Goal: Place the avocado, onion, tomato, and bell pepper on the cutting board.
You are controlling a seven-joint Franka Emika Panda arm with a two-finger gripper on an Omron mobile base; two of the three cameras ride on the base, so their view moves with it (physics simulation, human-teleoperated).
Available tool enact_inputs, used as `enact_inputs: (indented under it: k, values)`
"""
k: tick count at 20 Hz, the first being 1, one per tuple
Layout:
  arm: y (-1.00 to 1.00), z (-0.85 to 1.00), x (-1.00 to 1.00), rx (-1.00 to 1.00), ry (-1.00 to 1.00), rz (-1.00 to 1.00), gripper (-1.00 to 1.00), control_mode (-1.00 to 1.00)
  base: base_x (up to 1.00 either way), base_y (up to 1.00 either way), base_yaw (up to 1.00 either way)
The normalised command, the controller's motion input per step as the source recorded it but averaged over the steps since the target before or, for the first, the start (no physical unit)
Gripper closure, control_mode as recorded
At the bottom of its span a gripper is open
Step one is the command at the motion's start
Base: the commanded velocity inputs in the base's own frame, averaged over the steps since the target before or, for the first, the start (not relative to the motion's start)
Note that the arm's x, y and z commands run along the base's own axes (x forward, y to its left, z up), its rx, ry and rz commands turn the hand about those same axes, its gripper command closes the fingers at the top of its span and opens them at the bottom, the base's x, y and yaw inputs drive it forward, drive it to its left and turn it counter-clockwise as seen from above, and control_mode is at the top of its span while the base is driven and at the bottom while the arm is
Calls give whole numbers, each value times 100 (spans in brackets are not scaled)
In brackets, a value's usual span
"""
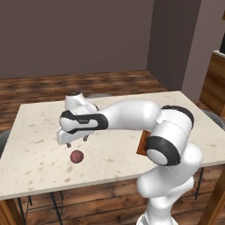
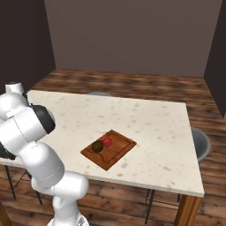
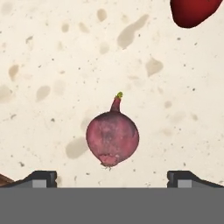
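Dim purple-grey walls and a plank floor surround the pale speckled stone table [image 2: 145,119] where I work, with grey chair seats [image 2: 201,143] tucked at its edges. Two items already rest on the flat reddish-brown wooden cutting board [image 2: 121,152] near the table's front edge: the small dark olive avocado [image 2: 97,146] and, touching it on its far right, a bright red vegetable [image 2: 107,141], tomato or pepper I cannot tell. My claw [image 1: 75,142] hangs spread wide and empty just above the dull pink-maroon round onion [image 1: 77,156], which lies on the bare tabletop well left of the board; its stub points away from my fingertips [image 3: 41,178]. Another glossy red vegetable [image 3: 192,11] sits on the stone beyond it. By my reckoning, half the job is done.
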Motion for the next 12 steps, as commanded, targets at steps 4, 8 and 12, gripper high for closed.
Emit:
enact_inputs:
  k: [4,8,12]
  values:
    - [8,-16,3,0,0,-1,-100,-100,0,0,0]
    - [0,-15,0,0,0,-2,-100,-100,0,0,0]
    - [0,-22,4,0,0,-2,-100,-100,0,0,0]
